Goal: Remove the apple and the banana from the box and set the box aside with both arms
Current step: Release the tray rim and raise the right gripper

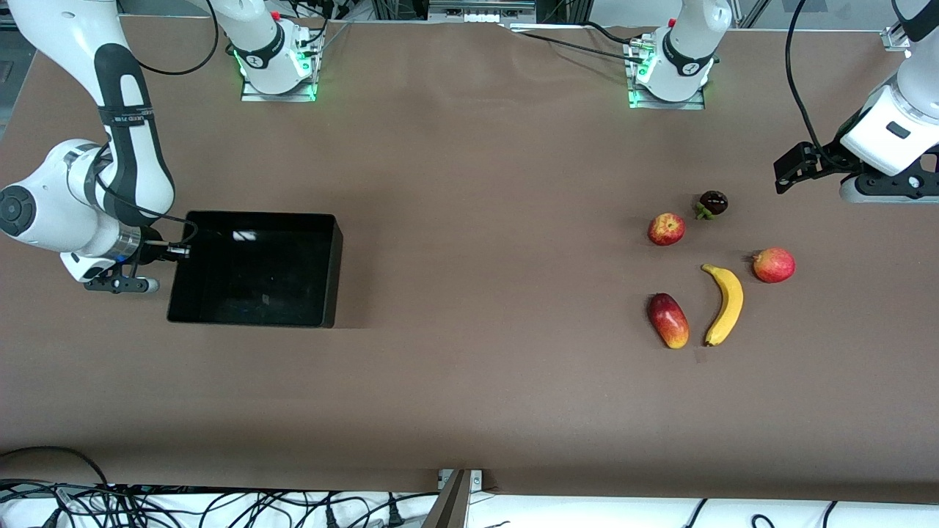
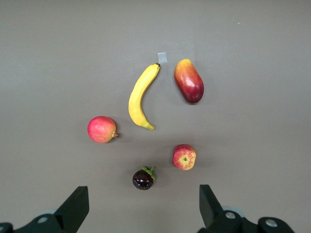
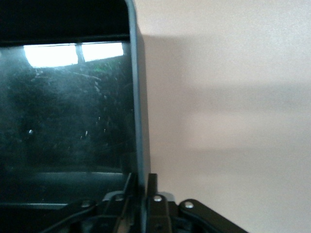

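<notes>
The shallow glossy black plastic tray sits on the brown surface toward the right arm's end, nothing visible inside it, and the right claw is pinched shut on its wall. The left claw hangs open over the surface near the fruits at the left arm's end, where the long curved yellow banana lies between an oblong red-yellow mango and a round red pointed fruit, with the small red apple farther from the camera

Brown table with box, fruits
</notes>
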Available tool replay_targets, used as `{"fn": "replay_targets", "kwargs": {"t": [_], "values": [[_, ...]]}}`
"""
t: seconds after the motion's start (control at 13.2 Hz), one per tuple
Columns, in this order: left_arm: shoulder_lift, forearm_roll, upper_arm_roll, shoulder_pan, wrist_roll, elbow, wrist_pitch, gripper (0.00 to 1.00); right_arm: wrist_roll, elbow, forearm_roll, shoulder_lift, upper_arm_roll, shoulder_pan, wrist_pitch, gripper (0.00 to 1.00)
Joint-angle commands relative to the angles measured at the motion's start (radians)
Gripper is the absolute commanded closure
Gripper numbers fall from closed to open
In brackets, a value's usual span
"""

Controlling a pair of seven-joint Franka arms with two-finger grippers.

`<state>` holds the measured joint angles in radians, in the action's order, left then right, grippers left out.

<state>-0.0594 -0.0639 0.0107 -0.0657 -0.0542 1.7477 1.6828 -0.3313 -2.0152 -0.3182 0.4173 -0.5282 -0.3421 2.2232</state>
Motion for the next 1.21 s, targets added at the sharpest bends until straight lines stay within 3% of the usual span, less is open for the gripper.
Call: {"fn": "replay_targets", "kwargs": {"t": [0.0,0.53,0.68,0.91,1.13], "values": [[0.012,0.021,0.006,-0.008,0.004,-0.031,-0.026,0.00,-0.023,0.007,-0.005,-0.041,0.007,0.000,-0.005,0.00],[0.012,0.019,-0.002,-0.009,-0.004,-0.031,-0.026,0.00,0.023,0.379,0.050,-0.060,0.007,-0.031,-0.394,0.00],[0.012,0.019,-0.011,-0.009,-0.007,-0.031,-0.026,0.00,0.117,0.475,0.083,-0.100,0.007,-0.063,-0.550,0.00],[0.012,0.006,-0.017,-0.009,-0.007,-0.031,-0.026,0.00,0.236,0.500,0.194,-0.248,0.017,-0.150,-0.675,0.00],[0.012,0.004,-0.018,-0.009,-0.007,-0.031,-0.026,0.00,0.297,0.492,0.218,-0.331,0.028,-0.161,-0.741,0.00]]}}
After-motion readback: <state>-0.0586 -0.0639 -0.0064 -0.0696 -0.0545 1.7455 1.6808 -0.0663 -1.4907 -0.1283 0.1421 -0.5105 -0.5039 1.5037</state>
